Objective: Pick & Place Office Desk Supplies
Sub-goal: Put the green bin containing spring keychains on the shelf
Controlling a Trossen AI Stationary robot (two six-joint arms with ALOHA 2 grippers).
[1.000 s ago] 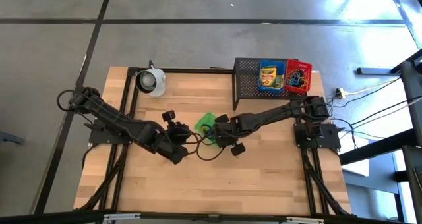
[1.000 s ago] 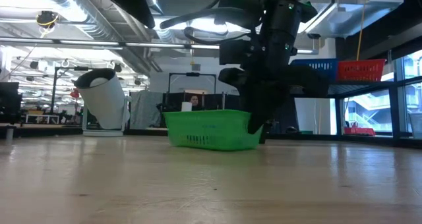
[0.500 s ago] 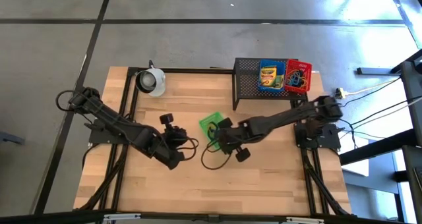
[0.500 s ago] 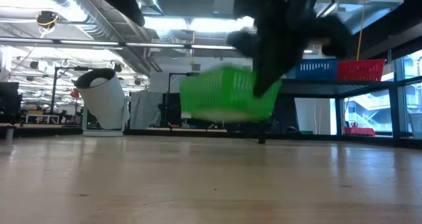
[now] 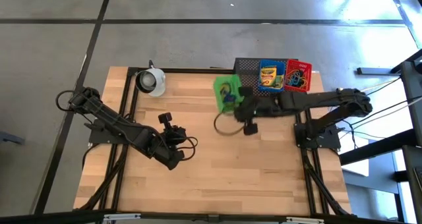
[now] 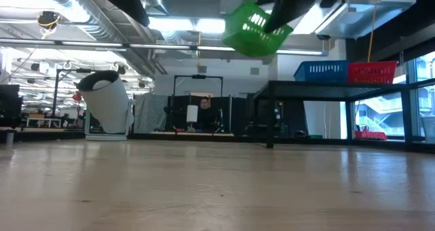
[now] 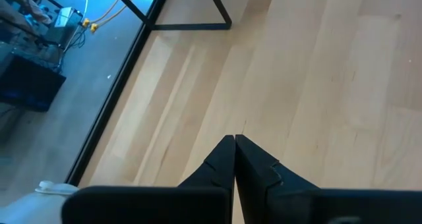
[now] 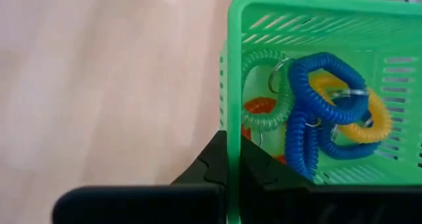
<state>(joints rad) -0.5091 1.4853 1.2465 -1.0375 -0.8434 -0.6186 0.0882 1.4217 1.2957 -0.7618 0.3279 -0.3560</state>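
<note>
- Jaws on the right gripper (image 5: 239, 103) pinch one wall of a green basket (image 5: 225, 92) in the high view, holding it beside the near-left corner of the black wire-mesh rack (image 5: 245, 69). The left gripper (image 5: 173, 136) waits over the bare wooden table (image 5: 264, 171), well apart from the basket.
- On the rack the high view shows one blue basket holding one yellow-green crayon box (image 5: 268, 76), and one red basket (image 5: 298, 76) with dark items too small to count. One white cup-like object (image 5: 151, 81) stands at the table's far-left corner.
- Low view: the green basket (image 6: 256, 30) hangs high above the table, tilted, above the level of the rack's shelf, where one blue basket (image 6: 325, 70) and one red basket (image 6: 372, 72) sit side by side. A person sits far back in the room.
- Left wrist view: the left arm's fingers (image 7: 227, 159) are pressed together with nothing between them, over bare wood.
- Right wrist view: the right arm's fingers (image 8: 216, 159) clamp the green basket's wall (image 8: 235, 105). Inside lie coiled loops: one pale green (image 8: 262, 90), two blue it seems (image 8: 315, 112), one yellow (image 8: 369, 115), one orange (image 8: 258, 108).
- Judgement on the step: the basket is likely bound for the shelf beside the blue one. It should be levelled so the loops stay inside, carried clear over the shelf's edge, and lowered flat before release.
</note>
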